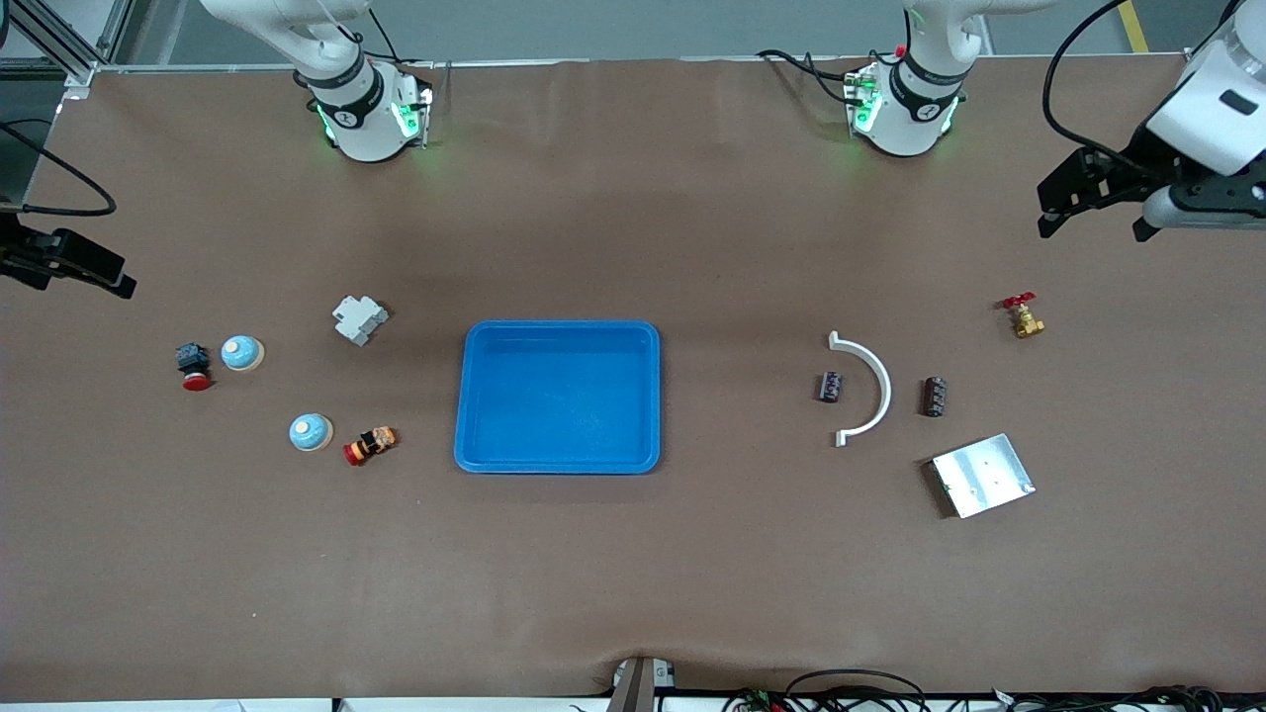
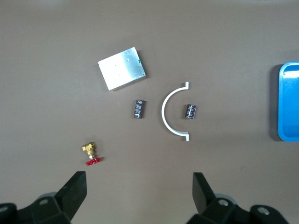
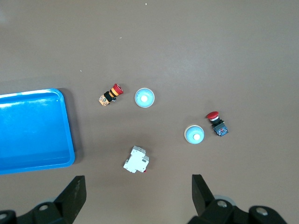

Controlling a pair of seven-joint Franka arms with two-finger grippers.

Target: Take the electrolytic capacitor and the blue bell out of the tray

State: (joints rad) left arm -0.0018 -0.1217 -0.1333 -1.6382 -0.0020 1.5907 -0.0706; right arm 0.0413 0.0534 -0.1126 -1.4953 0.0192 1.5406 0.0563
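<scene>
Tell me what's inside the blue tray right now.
Nothing: the blue tray shows only its bare floor. The capacitors and bells lie on the table outside it. Nothing covers its inside in the front view.

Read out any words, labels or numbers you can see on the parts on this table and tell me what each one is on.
None can be read.
Capacitors: pale marks, too small to read.
Breaker, bells, tray, metal plate: no text visible.

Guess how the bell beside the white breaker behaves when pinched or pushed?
The bell is a low, smooth dome, so pincer fingers may slip up its curved sides. Its wide flat base suggests it slides rather than tips. It sits close beside the red button switch, which a push might nudge.
</scene>
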